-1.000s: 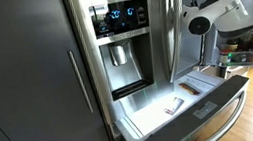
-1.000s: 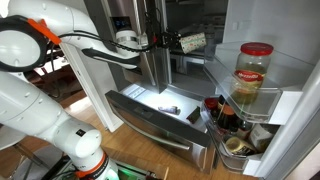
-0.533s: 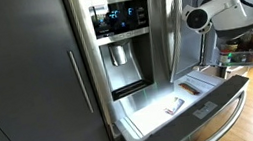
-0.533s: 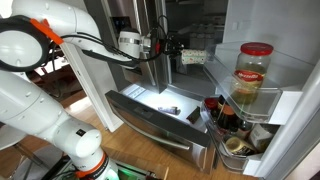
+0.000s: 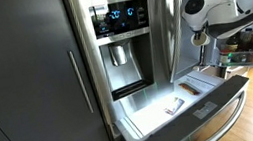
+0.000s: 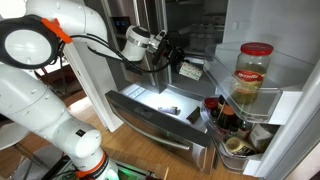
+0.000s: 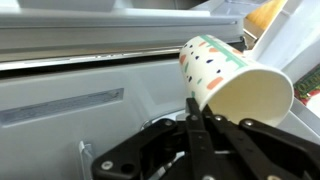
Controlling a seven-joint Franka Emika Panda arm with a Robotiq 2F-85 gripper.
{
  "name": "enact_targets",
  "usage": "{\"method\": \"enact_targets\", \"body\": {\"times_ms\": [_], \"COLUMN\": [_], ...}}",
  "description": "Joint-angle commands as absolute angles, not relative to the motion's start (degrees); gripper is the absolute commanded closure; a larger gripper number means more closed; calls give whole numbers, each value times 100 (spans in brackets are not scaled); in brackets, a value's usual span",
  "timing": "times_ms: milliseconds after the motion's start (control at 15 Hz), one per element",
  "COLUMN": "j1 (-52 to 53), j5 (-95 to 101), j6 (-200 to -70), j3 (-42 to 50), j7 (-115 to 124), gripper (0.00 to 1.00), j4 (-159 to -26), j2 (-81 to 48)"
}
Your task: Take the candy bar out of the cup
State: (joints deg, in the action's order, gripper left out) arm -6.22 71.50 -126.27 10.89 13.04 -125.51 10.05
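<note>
My gripper [image 7: 197, 108] is shut on the rim of a white paper cup [image 7: 235, 75] with coloured specks and holds it tipped on its side, mouth toward the lower right. In both exterior views the gripper [image 6: 178, 66] [image 5: 198, 37] hangs with the cup [image 6: 190, 71] above the open steel fridge drawer [image 5: 217, 99] [image 6: 150, 118]. The candy bar [image 5: 172, 105], small and pale, lies on the lit drawer floor; it also shows in an exterior view [image 6: 168, 109]. It is outside the cup, below it. The wrist view does not show the bar.
An open fridge door shelf holds a red-lidded jar [image 6: 253, 75] and several bottles [image 6: 222, 115] close to the cup. The ice and water dispenser [image 5: 122, 56] sits on the closed door. The drawer front [image 5: 213, 110] juts out toward the floor.
The wrist has turned and dropped, so the cup went from held out level to tipped downward and lower over the drawer. The candy bar in the drawer has not moved.
</note>
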Motion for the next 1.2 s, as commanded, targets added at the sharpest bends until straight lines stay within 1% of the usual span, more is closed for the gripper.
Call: {"method": "enact_targets", "body": {"times_ms": [0, 200, 267, 400, 667, 733, 800, 1133], "j1": [-817, -1034, -1006, -1101, -1111, -1121, -1162, -1445], "j5": [6110, 5156, 5654, 5367, 5292, 5115, 5132, 3708], "j6": [-13269, -13904, -13559, -13793, -13814, -13947, -13926, -14335], "j3": [1329, 1498, 1299, 1383, 1390, 1412, 1440, 1627], "j7": [1222, 1140, 1236, 1204, 1204, 1213, 1432, 1591], "gripper": [99, 99, 96, 96, 96, 99, 99, 99], "j4": [-12211, -12007, -12212, -12100, -12014, -11974, -11845, -11270], "j2": [572, 192, 508, 314, 220, 142, 13, -624]}}
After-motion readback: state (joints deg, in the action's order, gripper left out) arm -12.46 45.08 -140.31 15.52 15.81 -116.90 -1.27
